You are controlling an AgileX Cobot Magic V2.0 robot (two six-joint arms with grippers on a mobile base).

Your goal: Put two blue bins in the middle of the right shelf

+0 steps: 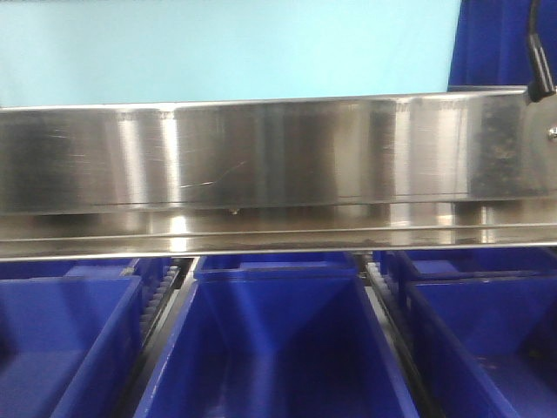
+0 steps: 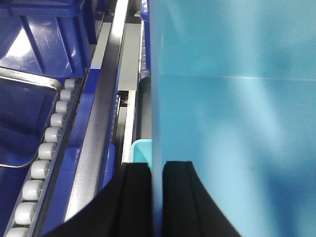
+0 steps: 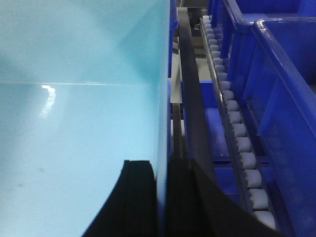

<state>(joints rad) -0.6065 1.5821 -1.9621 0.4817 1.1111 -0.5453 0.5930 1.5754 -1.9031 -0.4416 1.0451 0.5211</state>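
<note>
Mid-carry. Pinched tight on side walls of pale blue bin (image 1: 226,48) with left gripper (image 2: 158,170) and right gripper (image 3: 160,168). Up above middle shelf rail (image 1: 261,157), at front edge. Next: push straight in, set down flat, both sides level.

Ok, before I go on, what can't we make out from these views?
- Front view: the shelf rail covers the base of the pale blue bin, so whether it sits on the tier is hidden.
- Left wrist view: the bin wall fills half the frame, hiding what lies beyond; the left gripper is cut off by the bottom edge.
- Right wrist view: likewise for the right gripper.
</note>
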